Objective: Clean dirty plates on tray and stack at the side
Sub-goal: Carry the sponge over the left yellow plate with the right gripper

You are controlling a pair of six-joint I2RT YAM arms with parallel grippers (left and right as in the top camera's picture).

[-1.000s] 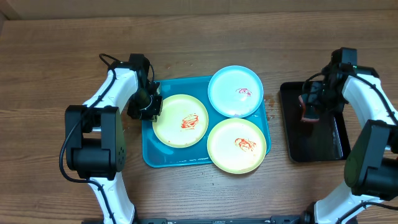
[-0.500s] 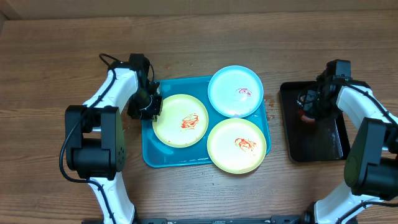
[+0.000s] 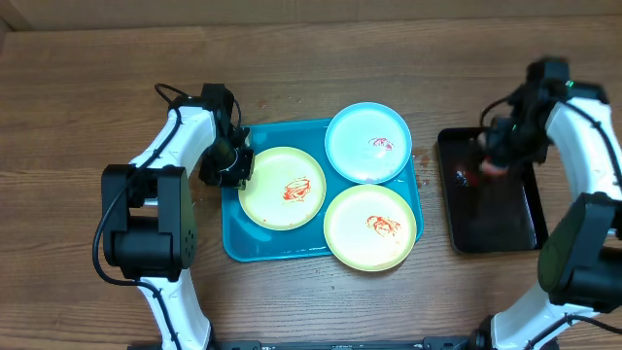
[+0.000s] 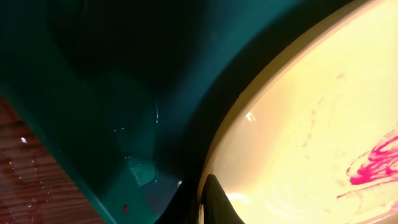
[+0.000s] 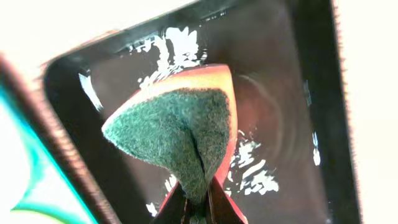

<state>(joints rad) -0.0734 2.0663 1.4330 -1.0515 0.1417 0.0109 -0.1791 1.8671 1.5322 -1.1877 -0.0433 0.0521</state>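
Progress: early stage. No plate cleaned, none stacked at the side. Red smears on all three plates: the left plate (image 3: 282,188), the blue plate (image 3: 367,143) and the near plate (image 3: 370,227). All three inside the tray (image 3: 238,245), with the blue one riding over its far rim and the near one over its near rim.

Left gripper (image 3: 240,167): closed on the rim of the left plate, at that plate's outer edge, just inside the tray wall. Judged to be a steadying hold for scrubbing.

Right gripper (image 5: 196,198): clamped on a sponge (image 5: 174,130), with the green scouring face forward and the orange backing behind. Held over the black tray (image 3: 496,226), well apart from the plates. Wet film and droplets on the black tray's floor.

Remaining, as judged: carry the sponge across, scrub each plate in turn, then stack all three beside the tray.

Surface (image 3: 311,58): brown wood grain, carrying both trays and flanked by the two arms. A few small specks just right of the tray, too small to identify as sauce or water. Room: out of frame, the overhead view filled entirely by the surface.
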